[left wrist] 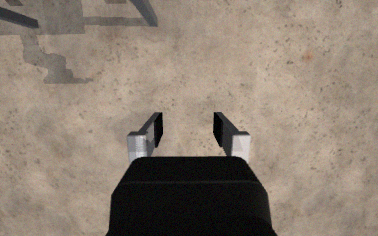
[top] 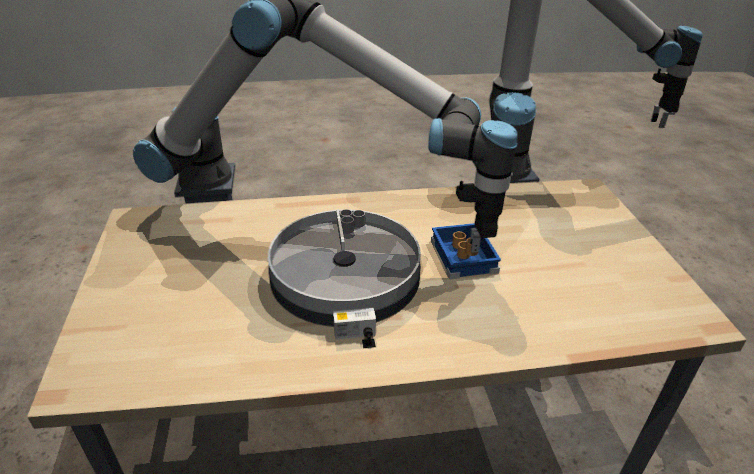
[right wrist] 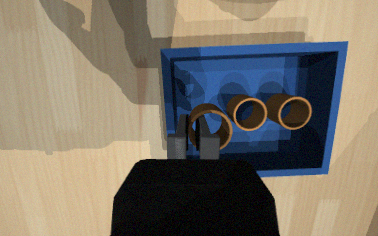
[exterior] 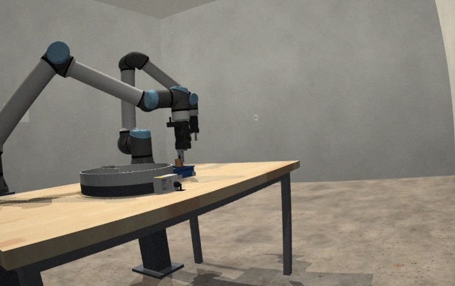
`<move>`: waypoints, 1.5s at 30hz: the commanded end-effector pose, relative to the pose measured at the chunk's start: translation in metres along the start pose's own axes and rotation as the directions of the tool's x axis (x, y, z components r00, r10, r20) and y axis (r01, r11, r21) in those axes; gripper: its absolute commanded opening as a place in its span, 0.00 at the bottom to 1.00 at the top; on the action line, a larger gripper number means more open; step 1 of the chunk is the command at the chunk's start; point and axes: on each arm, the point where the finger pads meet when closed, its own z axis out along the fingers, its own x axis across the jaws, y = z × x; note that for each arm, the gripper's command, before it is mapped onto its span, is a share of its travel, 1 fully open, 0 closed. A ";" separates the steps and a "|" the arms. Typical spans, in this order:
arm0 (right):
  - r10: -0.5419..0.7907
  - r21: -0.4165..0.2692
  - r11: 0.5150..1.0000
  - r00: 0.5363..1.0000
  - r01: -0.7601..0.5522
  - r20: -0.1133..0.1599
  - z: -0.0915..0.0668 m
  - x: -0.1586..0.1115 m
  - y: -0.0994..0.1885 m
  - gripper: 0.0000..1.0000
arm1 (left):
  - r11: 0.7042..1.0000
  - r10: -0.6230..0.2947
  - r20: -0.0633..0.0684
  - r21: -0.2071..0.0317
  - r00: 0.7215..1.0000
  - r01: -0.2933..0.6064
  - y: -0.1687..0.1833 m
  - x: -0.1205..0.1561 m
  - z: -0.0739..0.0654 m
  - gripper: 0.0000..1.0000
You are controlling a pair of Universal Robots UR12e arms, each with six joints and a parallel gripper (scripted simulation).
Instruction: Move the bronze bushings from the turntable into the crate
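A: From the top view, where's the blue crate (top: 477,268) (exterior: 184,172) (right wrist: 333,110)?

B: Right of the turntable (top: 344,306) (exterior: 115,177), nearer the tabletop's (top: 545,317) (exterior: 204,188) far edge than its near one. It looks level, with pale corner guides (top: 453,273) at its foot, presumably to stop it sliding.

A: And the steel bushings (top: 359,217)?

B: Three dark grey rings, clustered by the turntable's rim nearest that far edge. They belong there.

A: The exterior view shows orange above the crate wall.

B: That's the held bronze bushing (top: 469,242) (exterior: 177,162) (right wrist: 228,132), upright-looking under the right gripper (top: 474,250) (exterior: 181,161) (right wrist: 191,125). I'd guess it's being set down beside its mates.

A: The left wrist view?

B: Just floor. The left gripper (top: 659,120) (exterior: 195,138) (left wrist: 188,122) stands wide open with nothing in it, beyond the tabletop's far right corner, likely parked out of the way.

A: And the right wrist view?

B: Its jaws are closed on the bushing's wall, one finger inside the bore, probably because that takes little room. Two other bronze bushings (top: 463,253) (right wrist: 237,105) stand in the crate: brown, hollow, bright orange rims.

A: So letting go gently matters; a snagged finger could tip the crate.
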 end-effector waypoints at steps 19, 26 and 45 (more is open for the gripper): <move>0.000 0.003 1.000 1.000 0.000 -0.003 0.036 0.003 -0.001 0.00 | 1.000 -0.001 -0.001 0.001 1.000 0.001 -0.002 0.002 0.000 1.00; 0.000 0.003 1.000 1.000 0.000 -0.003 0.044 0.003 -0.001 0.00 | 1.000 -0.001 -0.001 0.001 1.000 0.001 -0.002 0.002 0.000 1.00; 0.000 -0.001 1.000 1.000 0.000 -0.001 0.041 0.002 0.000 0.00 | 1.000 -0.001 -0.001 0.001 1.000 0.001 -0.002 0.002 0.000 1.00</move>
